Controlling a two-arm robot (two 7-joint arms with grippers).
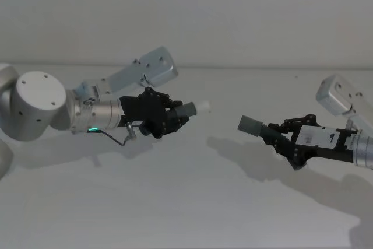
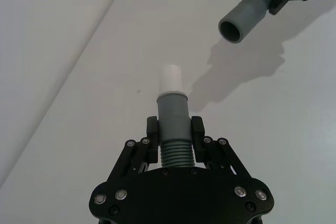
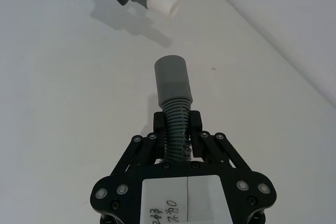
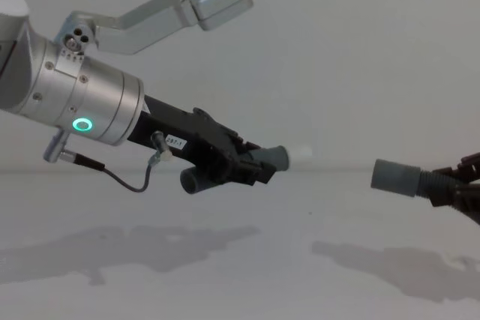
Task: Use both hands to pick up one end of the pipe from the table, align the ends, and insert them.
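Both pipe pieces hang above the table, pointing at each other across a gap. My left gripper is shut on the ribbed body of one piece. Its grey collar ends in a narrower white tip, also seen in the chest view. My right gripper is shut on the ribs of the other piece. That piece's wider, hollow grey collar faces the white tip and sits slightly lower. The open mouth of this collar shows in the left wrist view.
The table is a plain white-grey surface carrying only the arms' shadows. A pale wall rises behind its far edge. The other end of the left piece sticks out below the left gripper.
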